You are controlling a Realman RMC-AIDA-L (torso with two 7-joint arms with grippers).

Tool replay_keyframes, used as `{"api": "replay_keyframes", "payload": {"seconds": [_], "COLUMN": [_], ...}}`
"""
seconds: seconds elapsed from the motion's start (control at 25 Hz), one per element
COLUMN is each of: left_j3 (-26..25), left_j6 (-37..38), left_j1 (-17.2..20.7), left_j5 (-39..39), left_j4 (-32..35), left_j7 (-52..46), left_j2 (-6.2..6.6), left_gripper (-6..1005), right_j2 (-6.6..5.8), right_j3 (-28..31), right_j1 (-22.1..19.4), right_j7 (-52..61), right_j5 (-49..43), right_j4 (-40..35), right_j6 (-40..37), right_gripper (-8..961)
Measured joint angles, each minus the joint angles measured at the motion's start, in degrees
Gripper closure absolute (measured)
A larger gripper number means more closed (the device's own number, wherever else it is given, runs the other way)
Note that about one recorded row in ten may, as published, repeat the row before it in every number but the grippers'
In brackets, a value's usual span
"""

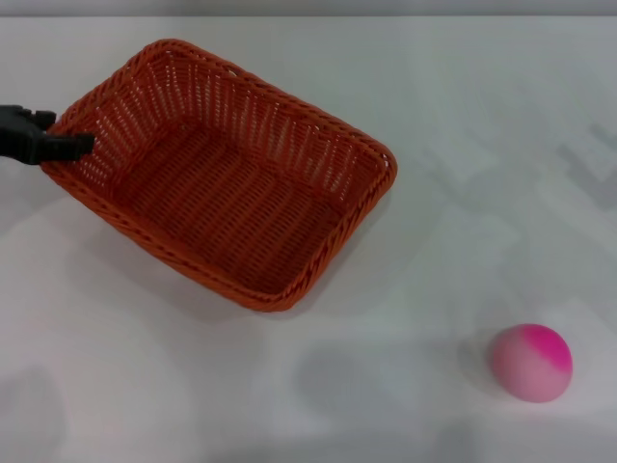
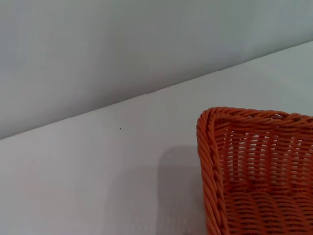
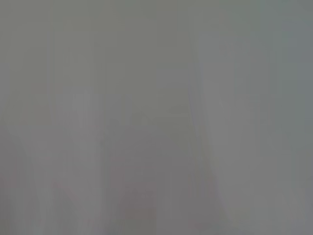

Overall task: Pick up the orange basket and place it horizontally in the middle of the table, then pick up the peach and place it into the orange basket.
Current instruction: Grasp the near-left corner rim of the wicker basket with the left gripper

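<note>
On the white desk (image 1: pixel 463 116) I see the orange basket (image 1: pixel 227 178) lying at a slant, left of centre, its left rim beside the open fingers of my left end effector (image 1: pixel 69 143). The peach (image 1: pixel 532 362) sits well apart, near the front right. The right end effector is out of sight.
</note>
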Motion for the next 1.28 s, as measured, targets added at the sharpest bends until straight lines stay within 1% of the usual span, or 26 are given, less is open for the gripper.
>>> {"api": "replay_keyframes", "payload": {"seconds": [0.08, 0.28, 0.4, 0.48, 0.64, 0.72, 0.84, 1.04, 1.28], "left_j3": [0.1, 0.4, 0.7, 0.8, 1.0, 1.0, 1.0, 1.0, 1.0], "left_j6": [0.1, 1.1, 2.0, 2.3, 2.9, 3.0, 3.0, 2.3, -0.2], "left_j1": [-0.1, -0.6, -1.8, -1.8, -2.0, -2.1, -2.2, -2.6, -2.8], "left_j5": [0.2, 1.2, 2.3, 2.3, 2.7, 2.8, 2.6, 2.3, 2.7], "left_j4": [0.0, 1.0, 2.9, 3.0, 2.6, 2.6, 2.4, 1.1, -2.9], "left_j7": [-0.4, -0.9, -0.7, -0.3, 0.2, 0.1, -0.6, -2.9, -7.6], "left_j2": [-0.01, -0.09, 0.06, 0.01, -0.62, -0.73, -0.72, -0.80, -1.86], "left_gripper": [235, 464, 529, 573, 660, 703, 803, 804, 806], "right_j2": [0.00, 0.00, 0.00, 0.00, 0.00, 0.00, 0.00, 0.00, 0.00], "right_j3": [0.0, 0.0, 0.0, 0.0, 0.0, 0.0, 0.0, 0.3, 0.9], "right_j1": [0.0, 0.1, 0.1, 0.1, 0.2, 0.2, 0.3, 0.2, 0.1], "right_j7": [0.0, 0.0, 0.0, 0.1, 0.1, 0.1, 0.1, 0.4, 1.3], "right_j5": [0.0, 0.1, 0.1, 0.2, 0.2, 0.2, 0.3, 0.4, 2.4], "right_j4": [0.0, 0.6, 0.7, 0.7, 0.7, 0.7, 0.7, 0.9, 1.5], "right_j6": [0.0, 0.0, 0.0, 0.0, 0.1, 0.1, 0.1, 0.3, 0.0], "right_gripper": [308, 308, 308, 307, 307, 307, 308, 308, 308]}}
